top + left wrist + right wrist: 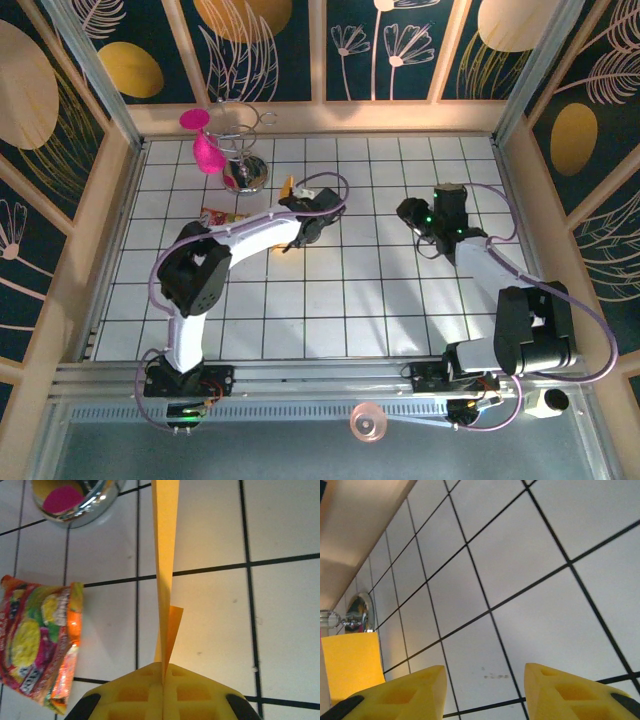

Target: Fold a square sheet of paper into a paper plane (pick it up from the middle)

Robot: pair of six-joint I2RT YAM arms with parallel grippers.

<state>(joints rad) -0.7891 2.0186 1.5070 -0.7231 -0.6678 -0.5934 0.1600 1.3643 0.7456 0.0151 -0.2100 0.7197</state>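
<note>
Mid-fold: my left end effector is pinched shut on the folded paper sheet, held edge-on just beside the snack packet, right end effector half open, empty, well beyond it; next I'd probably bring the right in to press a crease.

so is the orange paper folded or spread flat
folded: the paper stands edge-on, a thin doubled strip pinched in the left tool

snack packet flat on white tiled table; chrome stand near it, pink object alongside.
</note>
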